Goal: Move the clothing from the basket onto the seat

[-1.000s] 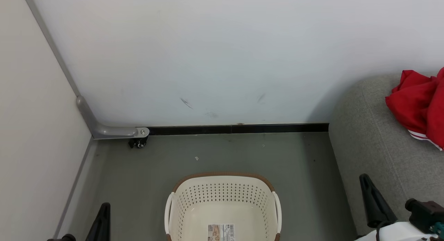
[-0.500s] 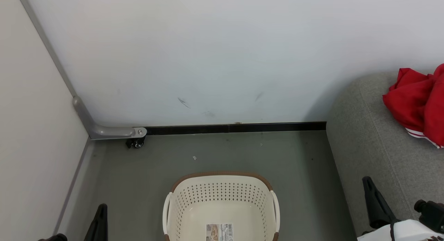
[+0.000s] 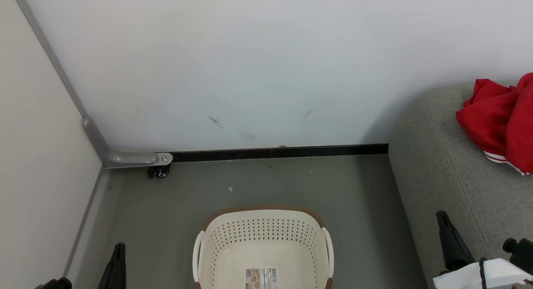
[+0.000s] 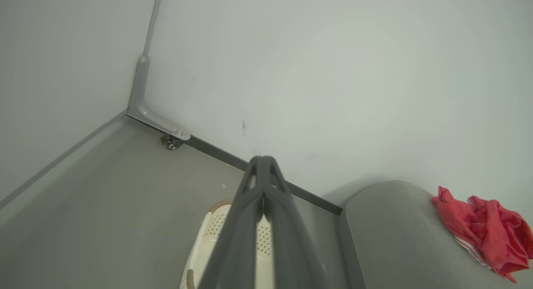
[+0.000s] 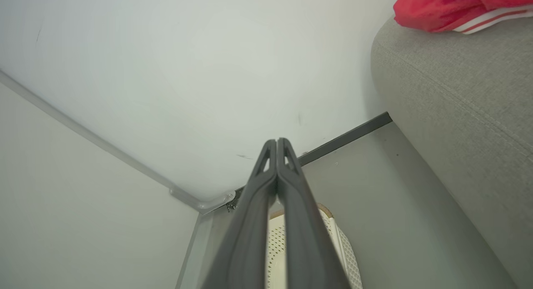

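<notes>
While the clothing (image 3: 497, 118) lies on the seat (image 3: 441, 176) at right, basket (image 3: 262, 232) near centre (sticker (image 3: 261, 277) on its floor), left gripper (image 4: 263, 160) and right gripper (image 5: 277, 144) closed, empty.

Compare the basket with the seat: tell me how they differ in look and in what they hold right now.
The basket is cream plastic with perforated walls and a brown rim; the seat is grey woven upholstery with rounded edges. What shows of the basket holds no garment, just a label sticker on its bottom; the seat carries the red clothing. The basket looks far smaller than the seat. Both stand on the grey floor.
</notes>
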